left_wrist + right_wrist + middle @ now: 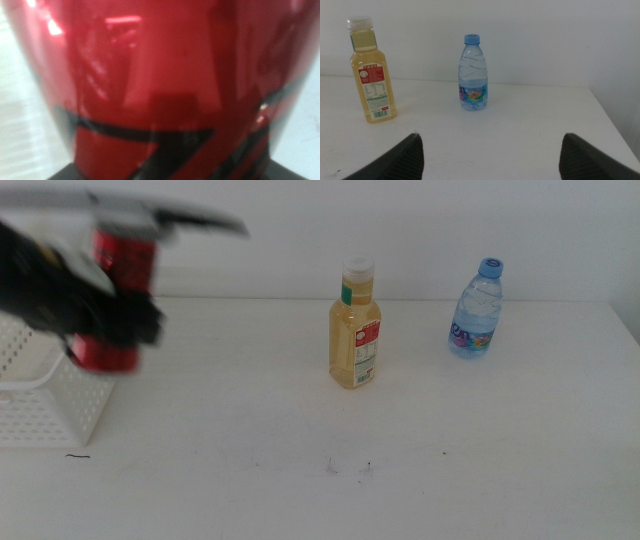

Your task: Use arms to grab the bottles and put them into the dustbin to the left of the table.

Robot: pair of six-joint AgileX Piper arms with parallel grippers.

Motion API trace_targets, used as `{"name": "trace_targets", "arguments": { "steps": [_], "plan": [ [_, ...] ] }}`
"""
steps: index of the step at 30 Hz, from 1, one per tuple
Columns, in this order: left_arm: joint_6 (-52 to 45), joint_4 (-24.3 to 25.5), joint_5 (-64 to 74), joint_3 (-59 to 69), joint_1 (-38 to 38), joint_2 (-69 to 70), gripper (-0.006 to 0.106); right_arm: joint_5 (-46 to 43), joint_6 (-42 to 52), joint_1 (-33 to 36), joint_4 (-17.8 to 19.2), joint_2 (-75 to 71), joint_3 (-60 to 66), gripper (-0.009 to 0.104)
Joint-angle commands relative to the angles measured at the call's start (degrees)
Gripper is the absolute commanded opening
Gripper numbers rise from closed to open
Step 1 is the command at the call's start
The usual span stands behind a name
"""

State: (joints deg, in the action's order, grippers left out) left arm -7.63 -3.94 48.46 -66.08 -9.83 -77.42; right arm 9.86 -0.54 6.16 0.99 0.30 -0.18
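My left gripper (105,315) is shut on the red soda can (124,260), holding it upright in the air at the table's left side, over the right edge of the white dustbin (40,405). The can (160,80) fills the left wrist view. The yellow-liquid bottle (355,330) with its white cap stands upright mid-table, and the blue-capped water bottle (477,310) stands to its right. My right gripper (490,162) is open and empty, well back from both the yellow bottle (371,75) and the water bottle (473,75); it does not show in the middle view.
The white table (300,440) has a few dark specks near its front. Its right edge (610,120) lies not far beyond the water bottle. A white wall runs behind the table.
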Motion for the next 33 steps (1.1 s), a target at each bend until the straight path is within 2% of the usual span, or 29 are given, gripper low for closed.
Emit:
{"name": "trace_targets", "arguments": {
  "steps": [1, 6, 9, 14, 16, 28, 33],
  "plan": [
    [-2.7, -1.3, 8.0, -8.6, 4.0, -1.7, -0.002, -0.6, 0.2, -0.5, 0.2, -0.3, 0.2, 0.081],
    [-9.8, -1.9, 21.1, -22.6, 13.5, -8.9, -0.002, -0.6, 0.2, -0.5, 0.2, -0.3, 0.2, 0.081],
    [-15.3, -4.7, 21.5, -29.5, 18.3, -14.7, -0.002, -0.6, 0.2, -0.5, 0.2, -0.3, 0.2, 0.081],
    [-16.6, -10.2, 21.5, -37.4, 25.3, -23.4, -0.002, -0.6, 0.2, -0.5, 0.2, -0.3, 0.2, 0.081],
    [-17.7, -11.0, 21.5, -38.6, 26.9, -26.0, -0.002, -0.6, 0.2, -0.5, 0.2, -0.3, 0.2, 0.081],
    [-19.5, -11.0, 21.5, -39.1, 30.2, -39.1, -0.002, -0.6, 0.2, -0.5, 0.2, -0.3, 0.2, 0.081],
    [-19.5, -8.5, 21.5, -39.1, 30.2, -42.7, 0.009, -0.6, 0.2, -0.5, 0.2, -0.3, 0.2, 0.081]
  ]
}}
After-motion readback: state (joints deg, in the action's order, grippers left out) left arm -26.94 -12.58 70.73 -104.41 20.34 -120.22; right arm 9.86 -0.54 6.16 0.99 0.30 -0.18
